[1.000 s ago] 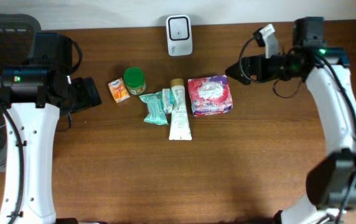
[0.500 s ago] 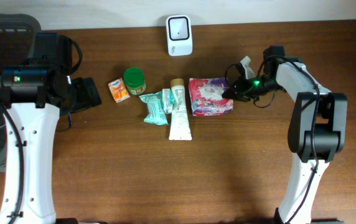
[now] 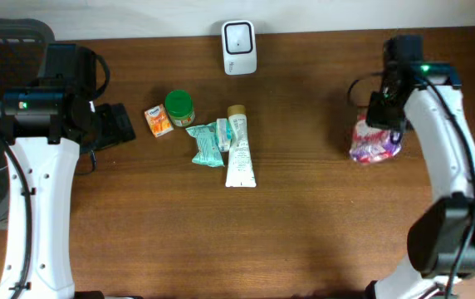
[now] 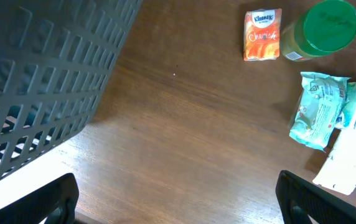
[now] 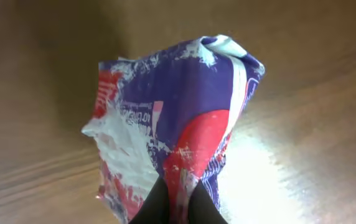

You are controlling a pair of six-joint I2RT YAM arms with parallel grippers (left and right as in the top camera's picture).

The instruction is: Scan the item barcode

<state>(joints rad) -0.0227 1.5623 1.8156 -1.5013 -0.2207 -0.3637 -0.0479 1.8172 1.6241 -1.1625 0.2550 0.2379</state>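
Packet (image 5: pixel 178 124) hangs clamped in my right pincer (image 5: pixel 177 202), pickup done; next I'd turn its barcode toward the far white scanner (image 3: pixel 239 47).

The packet (image 5: pixel 172 124) is purple with a red patch and white print. The tabletop (image 3: pixel 304 216) is dark brown wood grain. The tube (image 3: pixel 239 154) is white with a beige cap. Beside it are a teal pouch (image 3: pixel 204 143), a green-lidded jar (image 3: pixel 179 103) and an orange pack (image 3: pixel 159 120). The scanner (image 3: pixel 239 36) behind the tube is white.

jaws — closed on packet (image 5: pixel 172 118) edge | packet crumpled — wooden table (image 5: pixel 35 74) behind
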